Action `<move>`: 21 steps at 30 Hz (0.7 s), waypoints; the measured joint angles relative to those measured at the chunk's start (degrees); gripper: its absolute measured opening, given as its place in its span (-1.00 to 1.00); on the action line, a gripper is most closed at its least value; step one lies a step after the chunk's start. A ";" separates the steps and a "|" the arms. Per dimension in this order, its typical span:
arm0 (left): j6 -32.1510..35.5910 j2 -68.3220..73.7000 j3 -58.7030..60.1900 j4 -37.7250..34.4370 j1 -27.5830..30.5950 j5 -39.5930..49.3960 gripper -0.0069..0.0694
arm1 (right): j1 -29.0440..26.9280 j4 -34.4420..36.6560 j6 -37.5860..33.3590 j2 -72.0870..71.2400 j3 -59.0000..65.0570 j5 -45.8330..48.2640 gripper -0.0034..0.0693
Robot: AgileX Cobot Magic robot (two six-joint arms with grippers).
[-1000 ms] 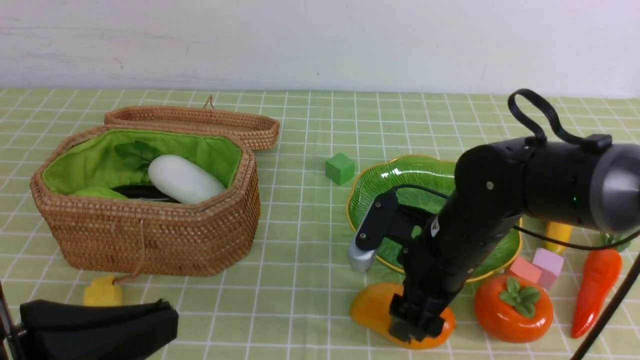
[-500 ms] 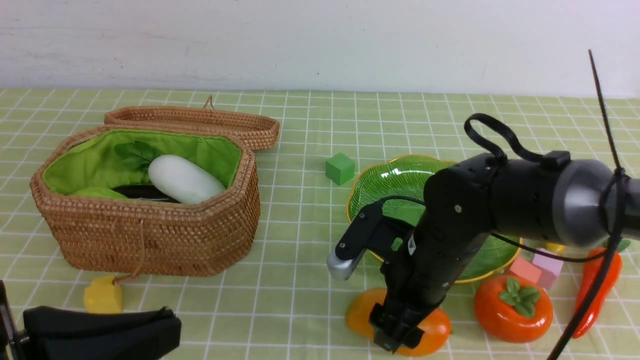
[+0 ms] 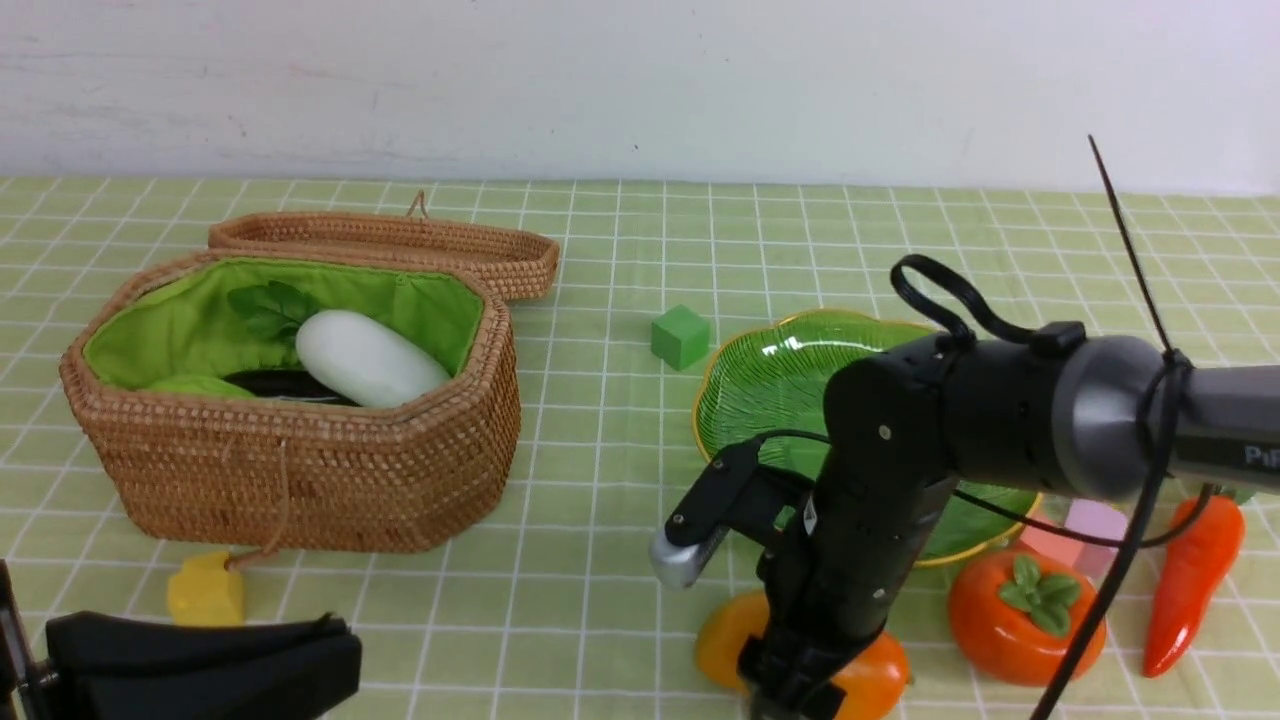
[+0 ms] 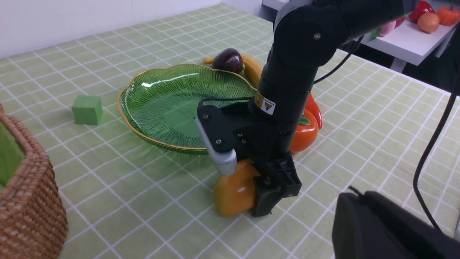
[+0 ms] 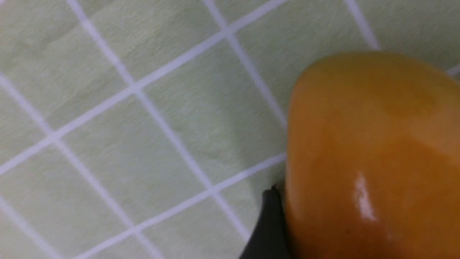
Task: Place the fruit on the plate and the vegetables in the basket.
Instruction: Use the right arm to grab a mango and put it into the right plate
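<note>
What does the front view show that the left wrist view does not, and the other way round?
Only the front view shows the white radish in the basket and the yellow cube just in front of it. Only the left wrist view shows the small purple mangosteen and the banana behind the plate. Both show the plate, the green cube, the mango and the right gripper at the mango.

A pale green checked cloth (image 3: pixel 620 250) spreads beneath the right gripper (image 4: pixel 253 201) and runs back to a white wall (image 3: pixel 640 80). A green cube (image 3: pixel 680 337) sits well beyond the gripper, slightly to its left. A yellow cube (image 3: pixel 205 588) lies far off to its left. A salmon cube (image 3: pixel 1045 542) and a lilac cube (image 3: pixel 1095 522) touch each other to its right.
</note>
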 joint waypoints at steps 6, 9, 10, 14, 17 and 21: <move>0.28 0.00 0.00 0.00 0.00 -3.67 -0.85 | -0.28 2.31 2.75 -3.19 -8.19 12.37 0.64; 0.28 0.00 0.00 -0.05 0.00 -7.64 -0.85 | -1.92 1.33 7.45 -4.41 -13.52 13.88 0.64; 0.28 0.00 0.00 -0.05 0.00 -8.90 -0.85 | -3.02 0.57 9.17 -4.48 -15.17 13.51 0.64; 0.40 0.00 0.00 -0.26 0.00 -15.15 -0.85 | -8.59 -1.31 13.54 -3.85 -17.72 6.18 0.64; 0.45 0.00 0.00 -0.48 0.00 -18.85 -0.85 | -12.20 -1.45 14.97 -1.83 -17.95 -0.60 0.64; 0.45 0.00 0.00 -0.74 0.00 -21.50 -0.85 | -15.10 -1.19 14.10 3.56 -17.95 -8.97 0.64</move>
